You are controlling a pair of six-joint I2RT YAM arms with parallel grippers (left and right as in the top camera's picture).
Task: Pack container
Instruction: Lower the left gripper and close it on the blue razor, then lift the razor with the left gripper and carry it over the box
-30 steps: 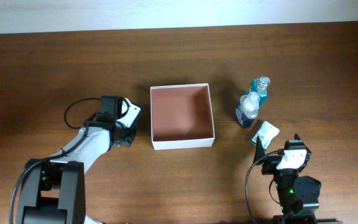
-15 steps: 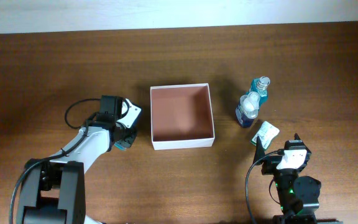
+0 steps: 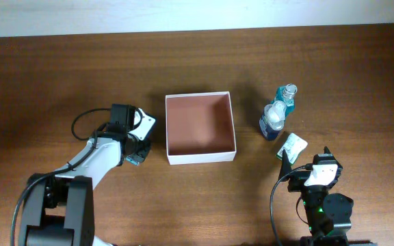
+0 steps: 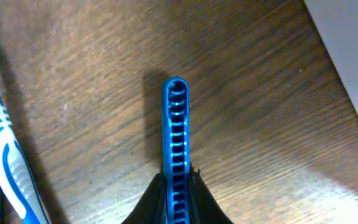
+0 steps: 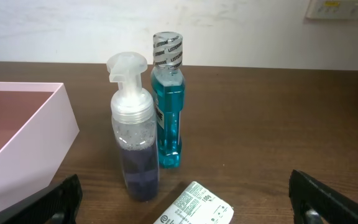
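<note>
1. Overhead view first: the left gripper [image 3: 134,156] is down low on the table [image 3: 60,68], and the right gripper [image 3: 305,162] sits by the toiletries.
2. Left wrist close-up: the fingers [image 4: 151,211] are pinched tight on a slim blue ribbed piece [image 4: 176,124], which juts straight out ahead of the tips. Whether it touches the wood, I cannot tell.
3. A blue-and-white toothbrush [image 4: 5,162] lies off to the left of those fingers, apart from them.
4. The container [image 3: 200,128] stands open beside the left fingers, near but not touching.
5. Over to the right wrist: its two fingers [image 5: 58,202] stand spread wide, gripping nothing. A white packet [image 5: 194,208] lies between them.
6. Ahead of them a pump bottle [image 5: 134,143] and a teal bottle [image 5: 168,112] stand upright, just beside each other.
7. The container's pale wall is ahead and left of the right gripper's left finger.
</note>
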